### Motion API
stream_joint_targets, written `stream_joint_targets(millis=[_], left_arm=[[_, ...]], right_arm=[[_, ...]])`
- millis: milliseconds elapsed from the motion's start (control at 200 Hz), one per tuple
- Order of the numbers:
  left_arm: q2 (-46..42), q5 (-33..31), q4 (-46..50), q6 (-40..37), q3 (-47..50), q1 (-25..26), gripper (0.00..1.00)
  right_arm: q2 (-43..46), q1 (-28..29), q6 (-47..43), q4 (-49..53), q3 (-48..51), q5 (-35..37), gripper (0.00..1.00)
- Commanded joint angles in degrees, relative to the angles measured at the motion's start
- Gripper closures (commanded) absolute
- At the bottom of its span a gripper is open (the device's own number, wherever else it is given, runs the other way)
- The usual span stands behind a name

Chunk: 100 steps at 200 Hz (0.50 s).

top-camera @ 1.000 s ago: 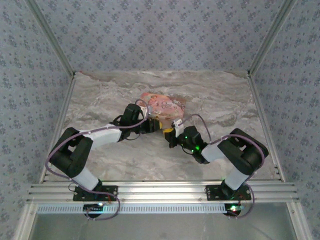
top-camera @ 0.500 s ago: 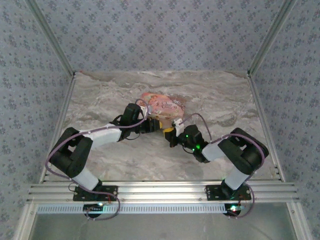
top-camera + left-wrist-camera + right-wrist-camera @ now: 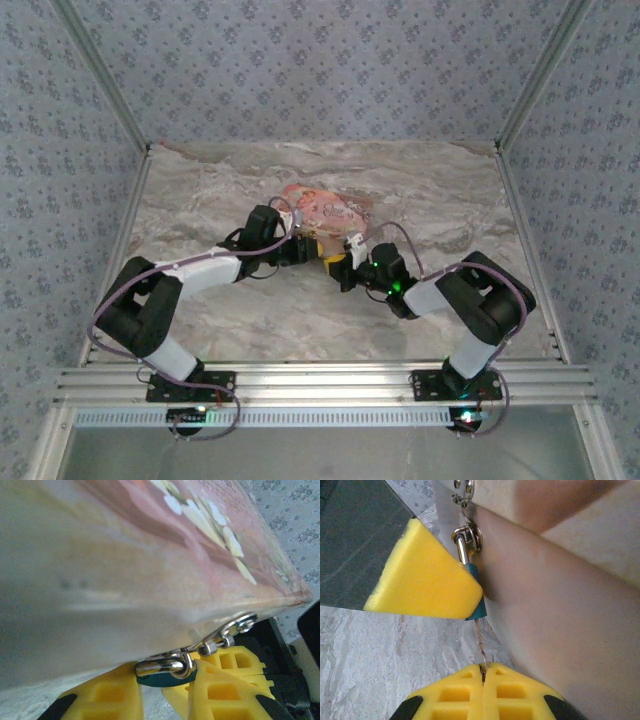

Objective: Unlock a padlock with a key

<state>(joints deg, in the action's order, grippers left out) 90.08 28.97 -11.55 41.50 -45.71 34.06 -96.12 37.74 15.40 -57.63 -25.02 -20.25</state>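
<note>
- Small teal, silver-shackled padlock (image 3: 164, 669) is being pinched by left tool (image 3: 167, 684), lower centre.
- Thin metal key (image 3: 479, 642), seemingly inserted, is being pinched by right tool (image 3: 482, 672); turning is likely needed next.

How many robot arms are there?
2. The left arm starts at the near left. The right arm starts at the near right. Both reach to the middle of the table, next to the pink box. None seems hidden.
</note>
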Motion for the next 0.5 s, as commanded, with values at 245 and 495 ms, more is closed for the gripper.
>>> stream_joint_targets(millis=[245, 495], left_arm=[[-1.69, 6.02, -0.49, -0.30, -1.33, 1.19, 0.79], [-1.75, 5.88, -0.66, 0.09, -1.66, 1.23, 0.79]], right_arm=[[-0.12, 0.22, -0.89, -4.25, -1.78, -0.66, 1.00], [0.72, 0.23, -0.21, -4.06, 0.60, 0.19, 1.00]])
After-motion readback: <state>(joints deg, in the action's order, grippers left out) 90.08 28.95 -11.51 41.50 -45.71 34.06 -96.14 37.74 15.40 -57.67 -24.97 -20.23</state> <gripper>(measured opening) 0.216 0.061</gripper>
